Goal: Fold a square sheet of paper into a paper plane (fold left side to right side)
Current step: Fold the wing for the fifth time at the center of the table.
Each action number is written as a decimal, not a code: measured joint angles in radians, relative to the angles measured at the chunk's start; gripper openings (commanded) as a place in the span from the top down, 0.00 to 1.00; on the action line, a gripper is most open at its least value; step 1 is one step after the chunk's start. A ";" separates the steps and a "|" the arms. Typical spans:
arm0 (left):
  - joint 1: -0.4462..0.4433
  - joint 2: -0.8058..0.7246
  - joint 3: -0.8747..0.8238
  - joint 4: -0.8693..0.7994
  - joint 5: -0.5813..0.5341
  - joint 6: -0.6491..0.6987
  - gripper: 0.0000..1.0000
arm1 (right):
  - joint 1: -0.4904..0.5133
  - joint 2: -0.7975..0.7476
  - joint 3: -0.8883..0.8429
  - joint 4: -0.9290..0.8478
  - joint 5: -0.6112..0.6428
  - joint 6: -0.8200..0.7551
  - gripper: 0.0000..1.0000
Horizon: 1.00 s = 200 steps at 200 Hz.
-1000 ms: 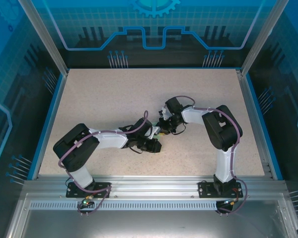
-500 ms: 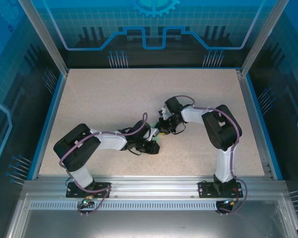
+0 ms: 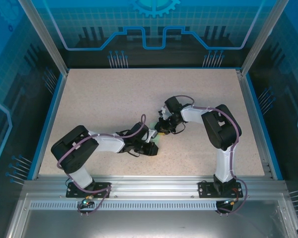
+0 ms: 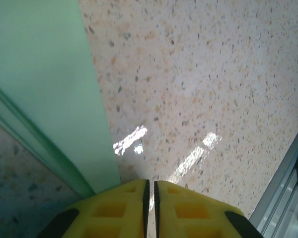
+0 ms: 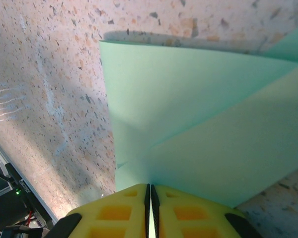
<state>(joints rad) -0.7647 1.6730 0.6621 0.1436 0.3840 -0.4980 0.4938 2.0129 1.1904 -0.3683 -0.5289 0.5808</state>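
The sheet of paper (image 5: 198,114) is pale mint green and folded, with layers meeting along a slanting crease that runs into my right gripper (image 5: 149,191). That gripper is shut on the paper's near edge. In the top view it sits at mid table (image 3: 160,130), and both wrists hide most of the paper there. My left gripper (image 4: 149,191) is shut with nothing between its yellow fingers (image 4: 114,208), low over the bare table. A long straight edge of the paper (image 4: 44,89) lies just to its left. From above, the left gripper (image 3: 152,148) is just in front of the right one.
The speckled beige table (image 3: 114,94) has a blue border (image 3: 49,119) and aluminium posts at the corners. A metal rail (image 4: 288,183) shows at the lower right of the left wrist view. Both forearms cross the table's middle.
My left gripper has drawn back a little toward the left and near side, away from the right gripper. The right arm has stayed put.
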 measured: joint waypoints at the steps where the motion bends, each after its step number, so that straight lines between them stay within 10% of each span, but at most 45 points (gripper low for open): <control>1: -0.001 -0.002 -0.002 -0.001 0.000 0.000 0.84 | 0.000 0.000 0.000 0.000 0.000 0.000 0.86; 122: 0.019 -0.225 -0.014 -0.172 0.011 0.005 0.81 | 0.000 0.004 0.008 -0.009 0.000 0.000 0.86; 200: 0.048 -0.009 0.104 -0.147 0.052 0.032 0.76 | 0.000 0.004 0.008 -0.009 -0.001 0.000 0.86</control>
<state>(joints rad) -0.7170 1.6638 0.7662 -0.0032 0.4362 -0.4664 0.4938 2.0167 1.1980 -0.3775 -0.5301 0.5804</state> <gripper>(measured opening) 0.234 0.139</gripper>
